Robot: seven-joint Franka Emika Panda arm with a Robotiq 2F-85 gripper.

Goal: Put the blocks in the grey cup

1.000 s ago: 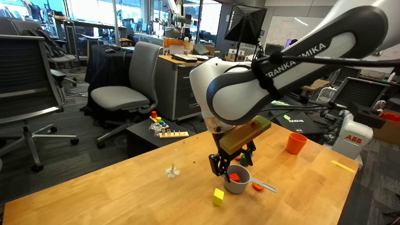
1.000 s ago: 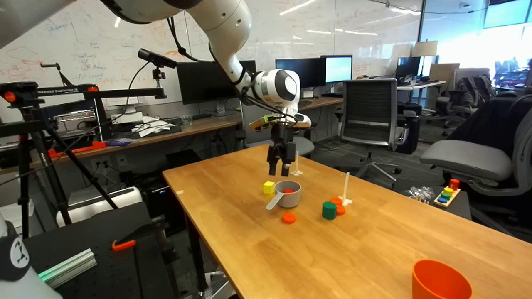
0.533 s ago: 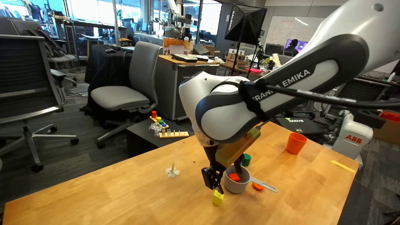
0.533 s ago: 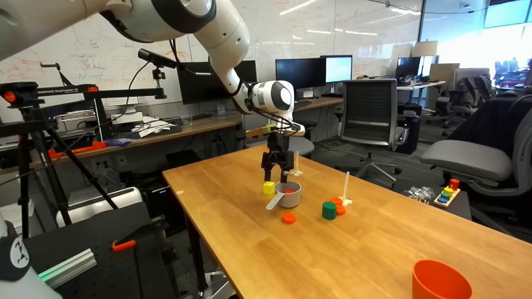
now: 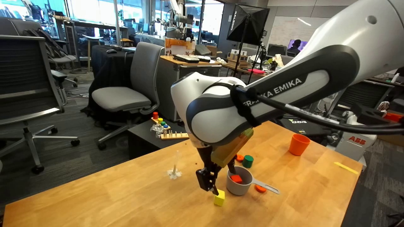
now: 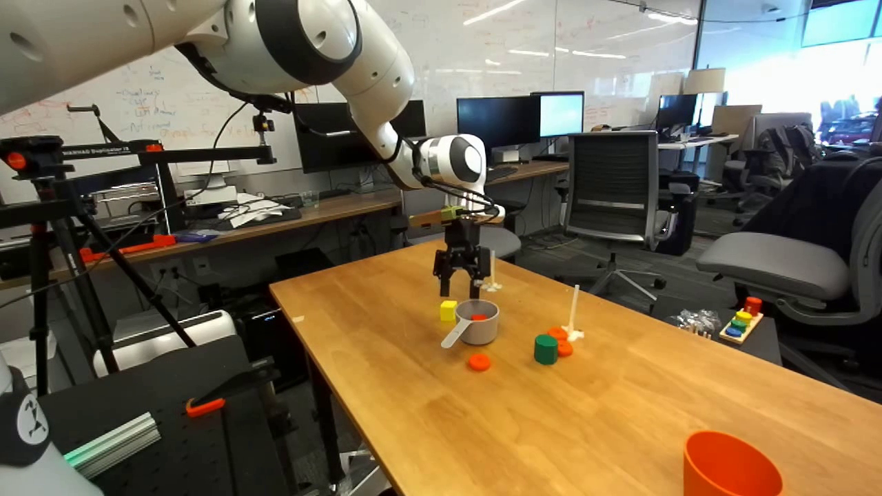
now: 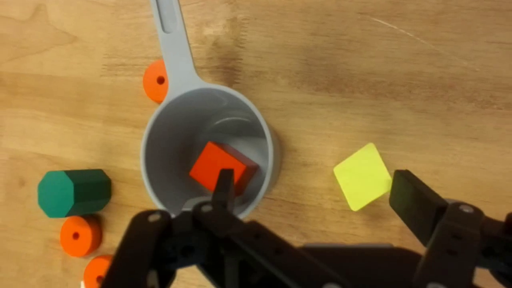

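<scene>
Yellow block on surface, just beside grey cup, skewed to gripper. Gripper spread wide, holding nothing; whether it touches yellow block, hard to tell. Block probably light, stiff, sturdy; smooth faces may slip if pinched at corners: square up, take opposite sides. Grey cup holds red block; green block outside, standing near orange discs.
</scene>
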